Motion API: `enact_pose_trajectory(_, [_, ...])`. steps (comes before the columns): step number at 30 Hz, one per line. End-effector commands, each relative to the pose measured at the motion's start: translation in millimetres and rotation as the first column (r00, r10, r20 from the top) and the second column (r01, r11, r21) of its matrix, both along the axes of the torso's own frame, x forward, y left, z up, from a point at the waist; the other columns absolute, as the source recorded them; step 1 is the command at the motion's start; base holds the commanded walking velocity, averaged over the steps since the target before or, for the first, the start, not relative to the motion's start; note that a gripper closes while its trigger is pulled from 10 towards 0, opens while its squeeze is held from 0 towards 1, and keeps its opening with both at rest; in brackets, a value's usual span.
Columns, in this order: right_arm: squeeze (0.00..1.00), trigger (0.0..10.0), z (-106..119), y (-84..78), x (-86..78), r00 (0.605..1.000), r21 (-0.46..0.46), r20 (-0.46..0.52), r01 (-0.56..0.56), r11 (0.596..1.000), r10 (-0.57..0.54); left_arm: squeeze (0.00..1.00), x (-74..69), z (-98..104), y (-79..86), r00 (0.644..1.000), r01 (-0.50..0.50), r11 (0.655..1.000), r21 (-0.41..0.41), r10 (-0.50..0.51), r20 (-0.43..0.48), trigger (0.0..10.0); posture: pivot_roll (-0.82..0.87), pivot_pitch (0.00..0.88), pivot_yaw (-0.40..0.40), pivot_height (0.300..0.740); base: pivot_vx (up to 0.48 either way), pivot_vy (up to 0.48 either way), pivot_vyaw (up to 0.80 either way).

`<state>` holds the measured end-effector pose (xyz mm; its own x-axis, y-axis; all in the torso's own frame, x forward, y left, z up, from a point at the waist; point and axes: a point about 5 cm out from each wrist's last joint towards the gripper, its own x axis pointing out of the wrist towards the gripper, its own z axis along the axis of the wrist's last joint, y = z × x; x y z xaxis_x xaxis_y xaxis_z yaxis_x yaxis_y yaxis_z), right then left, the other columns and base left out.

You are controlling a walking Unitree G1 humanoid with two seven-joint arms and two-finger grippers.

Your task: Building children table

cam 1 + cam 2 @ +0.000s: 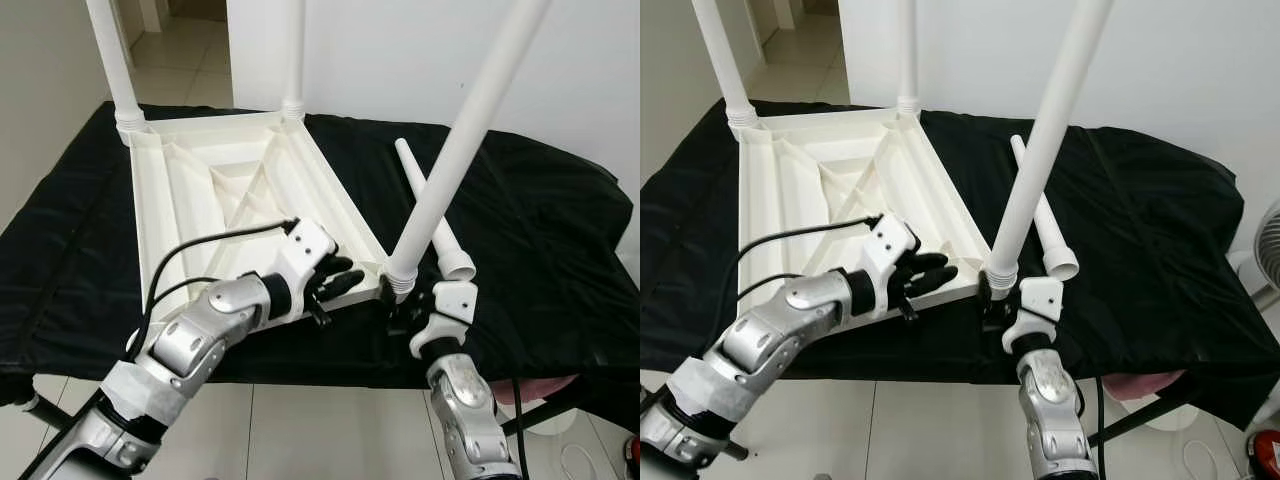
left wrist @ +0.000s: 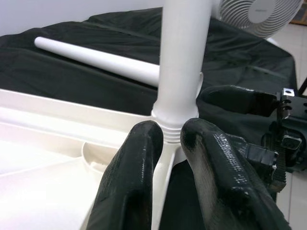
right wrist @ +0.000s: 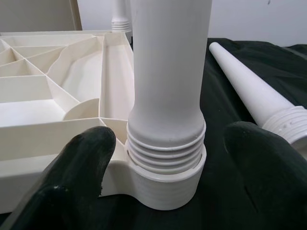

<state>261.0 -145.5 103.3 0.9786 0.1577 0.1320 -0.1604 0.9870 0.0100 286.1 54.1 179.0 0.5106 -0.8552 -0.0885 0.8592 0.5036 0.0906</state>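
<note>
The white table top [image 1: 200,200] lies upside down on a black cloth. Two legs [image 1: 112,60] [image 1: 293,50] stand upright in its far corners. A third leg [image 1: 455,150] leans to the right out of the near right corner socket, its threaded base [image 3: 165,148] sitting in the collar. My right gripper [image 1: 400,310] is open at that base, with one finger [image 3: 81,163] on either side and neither touching the leg. Just left of that corner, my left gripper [image 1: 338,283] is open above the table top's near rim. A fourth leg [image 1: 430,205] lies loose on the cloth to the right.
The black cloth [image 1: 540,240] covers a low platform whose front edge runs just beyond my arms, with tiled floor below. A white fan [image 2: 259,17] stands off to the right. A white wall rises behind the platform.
</note>
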Motion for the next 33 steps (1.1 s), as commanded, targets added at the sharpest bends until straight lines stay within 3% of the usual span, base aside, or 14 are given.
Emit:
enact_pose_trajectory(1, [0.00,8.5,2,1.5,-2.2,1.000,-0.009,0.016,-0.025,1.000,0.025,0.00,-1.6,2,-0.1,0.998,0.067,0.998,0.001,-0.067,-0.008,10.0,-0.05,0.000,-0.063,0.740,0.000,0.000,0.00])
enact_pose_trajectory(2, [0.00,4.3,3,2.8,-3.2,0.999,-0.008,0.018,-0.042,0.999,0.042,0.00,-0.3,4,1.6,0.999,0.052,0.999,-0.010,-0.052,-0.002,10.0,-0.05,0.000,-0.063,0.740,0.000,0.000,0.00])
enact_pose_trajectory(3, [0.00,4.3,3,2.8,-3.2,0.999,-0.008,0.018,-0.042,0.999,0.042,0.00,-0.3,4,1.6,0.999,0.052,0.999,-0.010,-0.052,-0.002,10.0,-0.05,0.000,-0.063,0.740,0.000,0.000,0.00])
enact_pose_trajectory(4, [0.00,1.4,4,3.6,-3.8,0.998,-0.005,0.023,-0.055,0.998,0.055,0.00,0.7,6,2.8,0.999,0.040,0.999,-0.020,-0.040,0.004,10.0,-0.05,0.000,-0.065,0.740,0.000,0.000,0.00])
enact_pose_trajectory(5, [0.00,1.4,4,3.6,-3.8,0.998,-0.005,0.023,-0.055,0.998,0.055,0.00,0.7,6,2.8,0.999,0.040,0.999,-0.020,-0.040,0.004,10.0,-0.05,0.000,-0.065,0.740,0.000,0.000,0.00])
enact_pose_trajectory(6, [0.00,0.0,6,4.7,-3.8,0.997,0.004,0.033,-0.068,0.998,0.068,0.00,1.2,7,4.2,1.000,0.026,0.999,-0.028,-0.025,0.008,10.0,-0.05,0.000,-0.068,0.740,0.000,0.000,0.00])
enact_pose_trajectory(17, [0.00,0.0,14,5.2,6.9,0.995,0.020,0.054,-0.086,0.996,0.085,0.00,-1.3,6,-0.3,1.000,-0.023,0.996,-0.082,0.022,-0.014,10.0,-0.04,0.000,-0.077,0.740,0.000,0.000,0.00])
enact_pose_trajectory(19, [0.00,0.2,15,4.2,9.3,0.995,0.020,0.055,-0.079,0.997,0.078,0.00,-2.5,5,-2.0,1.000,-0.025,0.996,-0.088,0.023,-0.020,10.0,-0.04,0.000,-0.077,0.740,0.000,0.000,0.00])
enact_pose_trajectory(20, [0.00,8.5,15,2.2,12.1,0.997,0.025,0.051,-0.062,0.998,0.061,0.00,-3.5,5,-3.4,1.000,-0.024,0.996,-0.091,0.022,-0.022,10.0,-0.03,0.000,-0.077,0.740,0.000,0.000,0.00])
enact_pose_trajectory(21, [0.00,8.5,15,2.2,12.1,0.997,0.025,0.051,-0.062,0.998,0.061,0.00,-3.5,5,-3.4,1.000,-0.024,0.996,-0.091,0.022,-0.022,10.0,-0.03,0.000,-0.077,0.740,0.000,0.000,0.00])
enact_pose_trajectory(22, [0.00,10.0,16,-1.3,15.1,0.998,0.027,0.047,-0.037,0.999,0.036,0.00,-3.9,5,-4.5,0.999,-0.023,0.995,-0.095,0.021,-0.024,10.0,-0.03,0.000,-0.077,0.740,0.000,0.000,0.00])
enact_pose_trajectory(25, [0.00,10.0,16,-5.7,18.3,0.999,0.042,0.041,-0.008,0.999,0.006,0.00,-4.1,5,-5.0,0.999,-0.023,0.995,-0.095,0.021,-0.024,10.0,-0.03,0.000,-0.077,0.740,0.000,0.000,0.00])
enact_pose_trajectory(29, [0.00,10.0,17,-27.5,28.0,0.991,0.046,0.033,0.125,0.991,-0.127,0.00,-3.7,5,-5.3,0.999,-0.025,0.995,-0.095,0.022,-0.024,10.0,-0.03,0.000,-0.072,0.740,0.000,0.000,0.00])
enact_pose_trajectory(33, [0.00,10.0,19,-34.1,30.3,0.987,0.053,0.039,0.156,0.986,-0.158,0.00,-1.1,1,-4.0,0.998,-0.044,0.996,-0.076,0.041,-0.036,10.0,-0.03,0.000,-0.067,0.740,0.000,0.000,0.00])
